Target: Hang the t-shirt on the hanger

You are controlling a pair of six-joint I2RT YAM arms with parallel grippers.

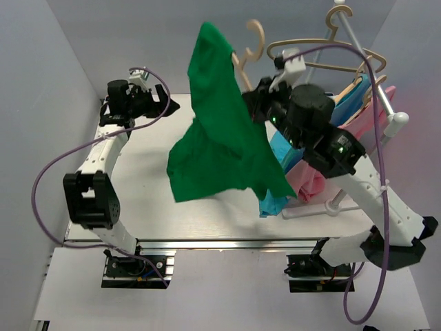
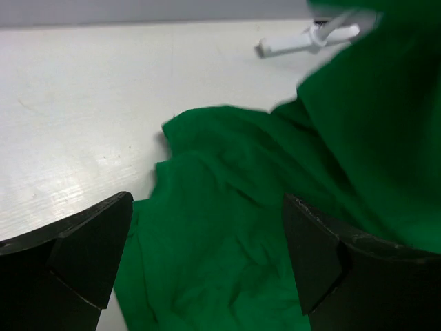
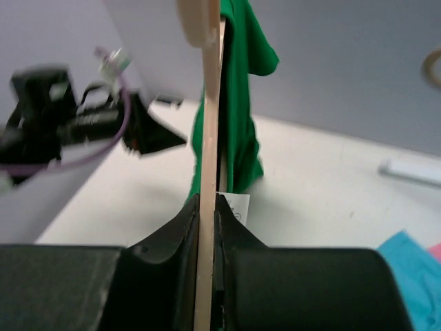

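Top view: we note the t-shirt [image 1: 220,138] hanging from the hanger [image 1: 241,67], right gripper [image 3: 207,207] pinching that hanger; left gripper [image 2: 207,201] spread wide.

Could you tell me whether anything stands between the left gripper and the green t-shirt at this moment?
Nothing visible does. The left gripper is open, and its wrist view shows the t-shirt directly ahead, with table and a white rack foot beside it. The shirt hangs on the hanger, which the right gripper clamps.
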